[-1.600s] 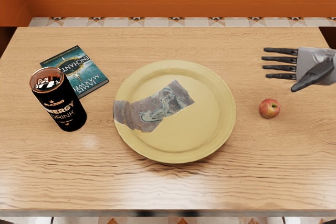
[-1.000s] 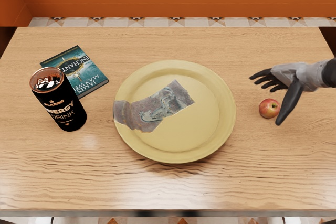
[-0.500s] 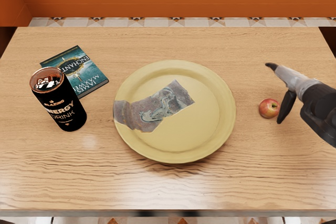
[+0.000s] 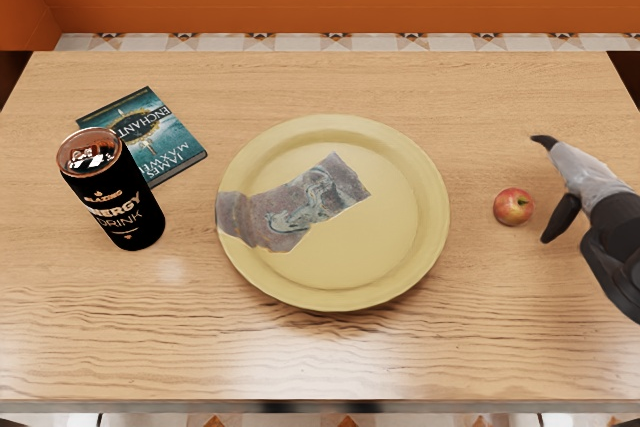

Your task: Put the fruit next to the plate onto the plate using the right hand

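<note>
The right hand's fingers [image 4: 550, 145] are stretched out straight with the thumb hanging apart below them, released and holding nothing. The right hand [image 4: 588, 185] hovers beyond the plate's right side, just past the apple [image 4: 513, 206] without touching it. The apple sits on the table [image 4: 330, 347] close to the right rim of the plate [image 4: 400, 242], not on it. A book [image 4: 142, 135] and a drink can [image 4: 110, 187] lie left of the plate.

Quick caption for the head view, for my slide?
Right hand, open, just right of the apple, not touching; apple on table beside yellow plate.
</note>
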